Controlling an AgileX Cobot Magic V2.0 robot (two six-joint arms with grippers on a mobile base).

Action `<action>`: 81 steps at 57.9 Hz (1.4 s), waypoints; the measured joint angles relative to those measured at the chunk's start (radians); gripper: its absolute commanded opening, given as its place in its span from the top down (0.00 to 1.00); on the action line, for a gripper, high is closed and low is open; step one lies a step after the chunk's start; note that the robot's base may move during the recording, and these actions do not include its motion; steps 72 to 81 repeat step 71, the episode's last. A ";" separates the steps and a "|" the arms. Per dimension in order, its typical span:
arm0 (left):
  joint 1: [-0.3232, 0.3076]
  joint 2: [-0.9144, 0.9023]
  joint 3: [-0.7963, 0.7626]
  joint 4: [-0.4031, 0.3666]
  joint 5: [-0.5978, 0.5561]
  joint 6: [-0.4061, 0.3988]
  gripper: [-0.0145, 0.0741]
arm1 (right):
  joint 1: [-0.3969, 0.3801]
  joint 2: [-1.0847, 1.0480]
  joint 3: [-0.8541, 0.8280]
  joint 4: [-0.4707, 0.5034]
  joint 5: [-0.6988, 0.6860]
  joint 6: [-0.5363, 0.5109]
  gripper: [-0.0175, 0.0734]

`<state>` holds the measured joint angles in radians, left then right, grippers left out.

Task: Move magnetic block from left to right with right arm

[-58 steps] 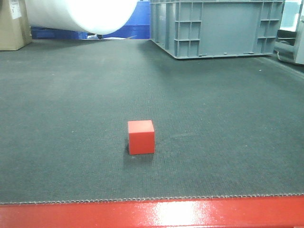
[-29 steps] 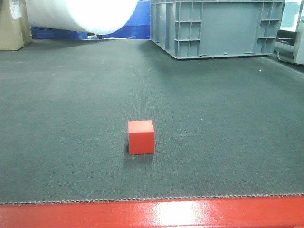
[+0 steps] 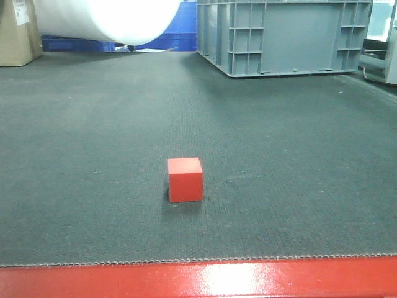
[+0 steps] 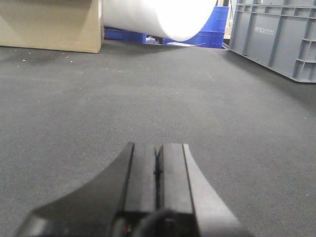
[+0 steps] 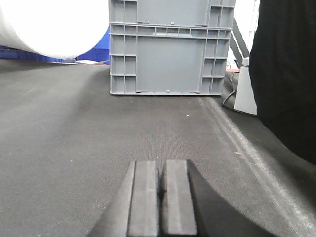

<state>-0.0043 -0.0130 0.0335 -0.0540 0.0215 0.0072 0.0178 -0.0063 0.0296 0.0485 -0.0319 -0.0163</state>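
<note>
The small bright-red cube magnetic block [image 3: 185, 179] sits on the dark grey woven mat [image 3: 279, 155], open mat all round; grey plastic crate [image 3: 282, 36] at 1 o'clock. Left gripper [image 4: 157, 168] and right gripper [image 5: 161, 190]: fingers pressed together, holding nothing.

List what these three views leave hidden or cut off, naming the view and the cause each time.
- Small bright-red cube: rear and underside hidden, front view; absent from both wrist views.
- Large white roll: cut off by the top edge, every view.
- Grey plastic crate: top cropped.
- Left gripper and right gripper: jaws closed, arms behind out of frame.
</note>
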 measured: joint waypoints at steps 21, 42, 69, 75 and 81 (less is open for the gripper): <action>0.000 0.000 0.000 0.000 0.000 0.000 0.98 | 0.000 -0.003 0.000 0.000 0.032 0.000 0.74; 0.000 0.000 0.000 0.000 0.000 0.000 0.98 | 0.000 -0.003 0.000 0.000 0.032 0.000 0.74; 0.000 0.000 0.000 0.000 0.000 0.000 0.98 | 0.000 -0.003 0.000 0.000 0.032 0.000 0.74; 0.000 0.000 0.000 0.000 0.000 0.000 0.98 | 0.000 -0.003 0.000 0.000 0.032 0.000 0.74; 0.000 0.000 0.000 0.000 0.000 0.000 0.98 | 0.000 -0.003 0.000 0.000 0.032 0.000 0.74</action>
